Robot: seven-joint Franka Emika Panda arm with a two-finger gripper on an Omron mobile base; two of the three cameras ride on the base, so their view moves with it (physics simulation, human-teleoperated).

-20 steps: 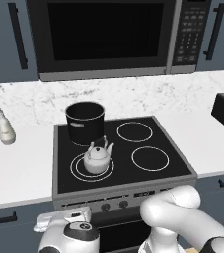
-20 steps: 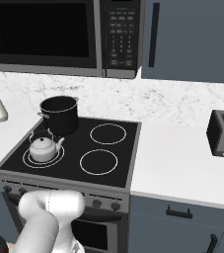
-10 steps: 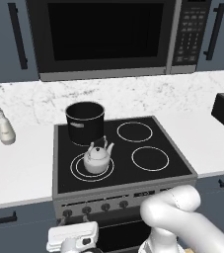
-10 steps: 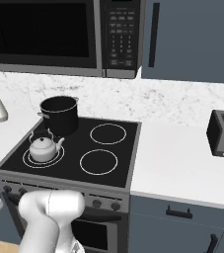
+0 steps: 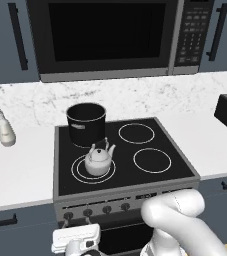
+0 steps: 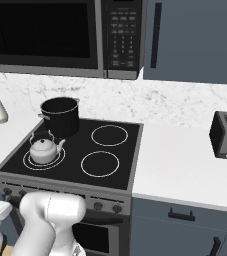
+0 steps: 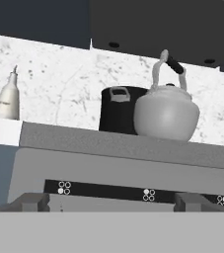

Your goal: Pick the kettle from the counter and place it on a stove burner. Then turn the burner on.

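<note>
1. Lower now than a second ago, the white arm's two-finger gripper [image 5: 77, 241] sits below the front edge of the black glass cooktop [image 5: 180, 167], facing the row of dark control knobs [image 5: 96, 211]; nothing else has shifted.
2. Upright on the double-ringed stove burner [image 5: 78, 172] at the cooktop's front left corner stands the small squat silvery-grey metal kettle [image 5: 99, 160], so placing looks done.
3. Just behind it, at the back left corner, stands the tall black pot [image 5: 86, 123].
4. Well apart, on the plain white counter [image 5: 15, 172], stands a white bottle [image 5: 5, 131].
5. Whether the gripper's fingers are parted or closed I cannot tell; they grasp nothing visible.
6. Turning the burner on remains, probably with a knob.
</note>
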